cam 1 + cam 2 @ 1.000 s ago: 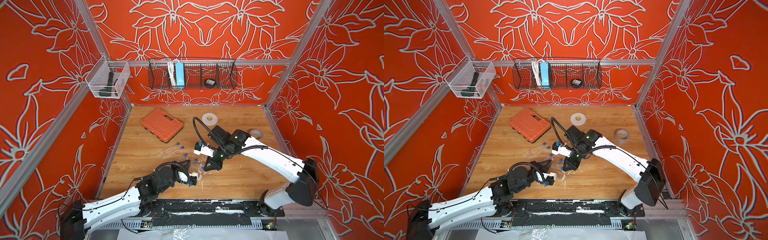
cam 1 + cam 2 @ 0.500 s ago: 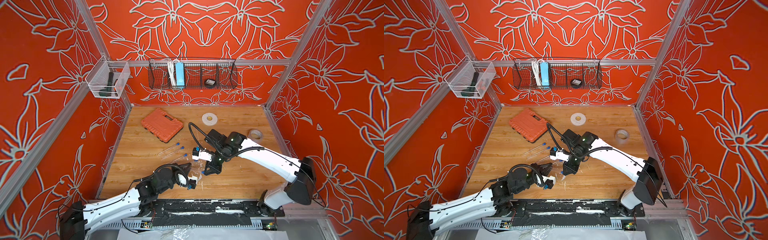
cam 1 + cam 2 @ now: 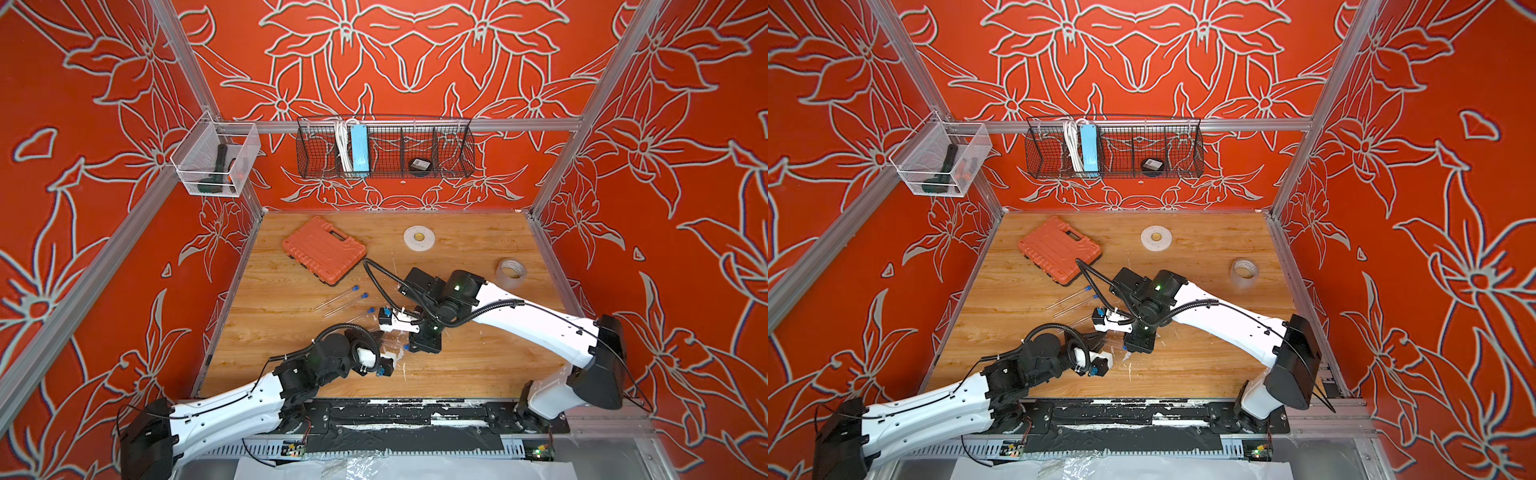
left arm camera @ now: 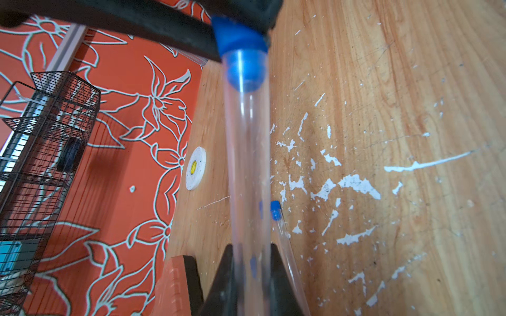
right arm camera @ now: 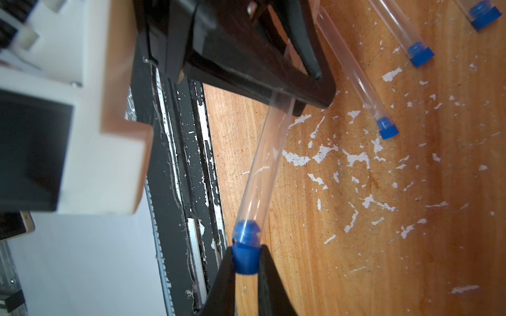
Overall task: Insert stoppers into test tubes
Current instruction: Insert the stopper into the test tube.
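Seating a stopper (image 5: 245, 255) is the step in hand. The right gripper (image 5: 246, 270) pinches its cap; the plug sits partly inside the tube (image 5: 262, 169), which the left gripper (image 4: 250, 273) clamps above the table (image 5: 383, 246). Next move: push straight along the axis until flush, then release.

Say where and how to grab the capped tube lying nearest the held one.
Probably mid-shaft on the capped tube, coming straight down with the jaws across its width. It lies flat on the table, slim and round, so only its two sides are free; its blue stopper end is short and flared.
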### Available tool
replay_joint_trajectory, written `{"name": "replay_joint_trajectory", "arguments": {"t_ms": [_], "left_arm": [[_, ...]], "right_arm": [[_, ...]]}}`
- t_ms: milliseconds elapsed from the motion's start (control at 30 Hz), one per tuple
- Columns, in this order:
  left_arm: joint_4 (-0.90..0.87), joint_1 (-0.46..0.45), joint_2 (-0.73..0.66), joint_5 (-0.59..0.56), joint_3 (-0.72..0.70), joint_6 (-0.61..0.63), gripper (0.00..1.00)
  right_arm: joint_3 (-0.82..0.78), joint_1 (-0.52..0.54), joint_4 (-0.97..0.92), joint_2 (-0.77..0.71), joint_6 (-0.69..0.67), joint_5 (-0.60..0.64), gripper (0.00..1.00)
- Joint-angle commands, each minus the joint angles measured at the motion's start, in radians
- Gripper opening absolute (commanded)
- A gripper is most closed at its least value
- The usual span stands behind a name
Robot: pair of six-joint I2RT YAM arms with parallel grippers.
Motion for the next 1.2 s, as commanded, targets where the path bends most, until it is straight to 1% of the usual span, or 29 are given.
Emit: {"name": "replay_joint_trajectory", "arguments": {"t_ms": [0, 133, 333, 400, 567, 767, 1167], "left_arm": [[0.221, -0.055, -0.006, 0.384, 0.106, -0.006, 0.0], [0.222, -0.055, -0.006, 0.39, 0.114, -0.024, 0.0], [0.252, -0.055, -0.017, 0.394, 0.11, -0.042, 0.0], [0.262, -0.055, -0.024, 0.393, 0.104, -0.032, 0.0], [0.301, -0.055, -0.055, 0.384, 0.076, 0.045, 0.0], [0.358, -0.055, -0.102, 0.346, 0.049, 0.084, 0.0], [0.409, -0.054, -0.125, 0.355, 0.034, 0.028, 0.0]], "right_arm": [[0.09, 0.025, 0.506, 0.052, -0.069, 0.062, 0.0], [0.106, 0.033, 0.511, 0.07, -0.069, 0.078, 0.0], [0.089, 0.031, 0.573, 0.064, -0.022, 0.012, 0.0], [0.079, 0.03, 0.59, 0.063, -0.01, -0.02, 0.0], [0.075, 0.005, 0.598, 0.083, 0.037, -0.105, 0.0], [0.093, -0.015, 0.597, 0.119, 0.091, -0.118, 0.0], [0.057, -0.043, 0.725, 0.101, 0.191, -0.169, 0.0]]}}
